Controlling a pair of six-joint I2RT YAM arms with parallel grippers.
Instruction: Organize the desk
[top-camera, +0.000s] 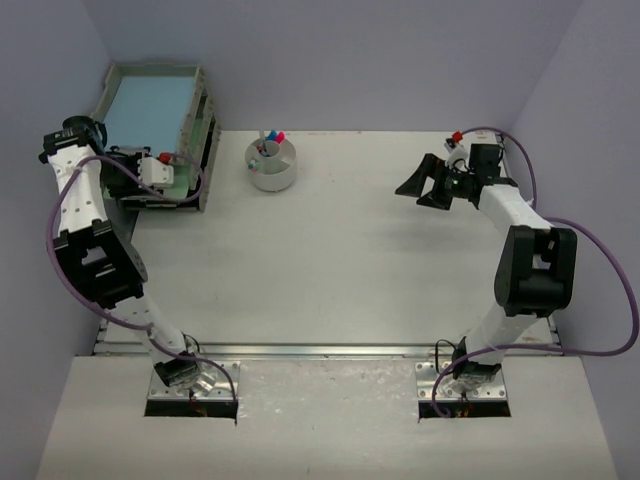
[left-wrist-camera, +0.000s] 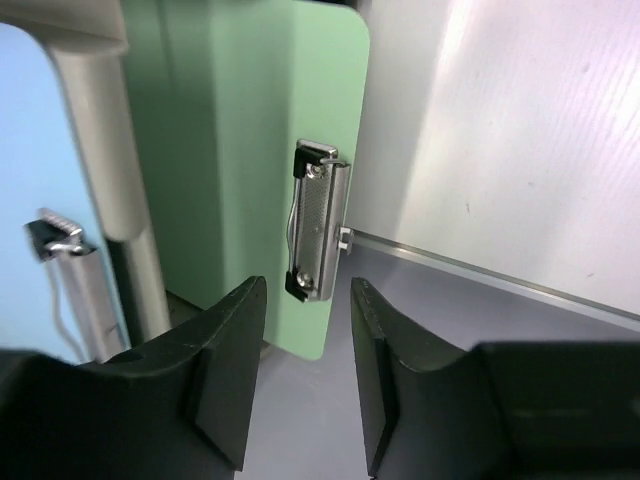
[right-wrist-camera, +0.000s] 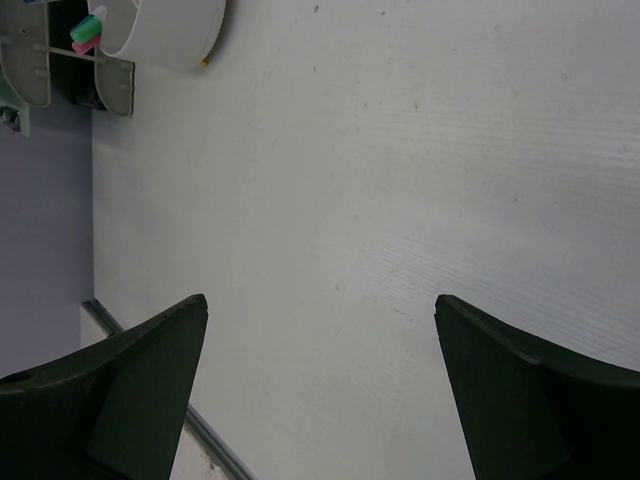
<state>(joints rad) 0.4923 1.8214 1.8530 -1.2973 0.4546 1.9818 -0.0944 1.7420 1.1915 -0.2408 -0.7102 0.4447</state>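
Clipboard (left-wrist-camera: 250, 150) is lying just ahead of left claw (left-wrist-camera: 308, 290), clip (left-wrist-camera: 318, 220) nearest, jaws partly apart, empty; right claw (right-wrist-camera: 320, 300) is gaping empty over worktop (right-wrist-camera: 400, 150).

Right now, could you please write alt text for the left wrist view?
A green clipboard with a metal clip sits just beyond the left hand's parted fingers, nothing between them; a grey tray post and a blue clipboard are beside it.

Overhead over whole desk (top-camera: 340, 260), left wrist close on trays (left-wrist-camera: 100, 150), right wrist probably shares cup (right-wrist-camera: 170, 40)
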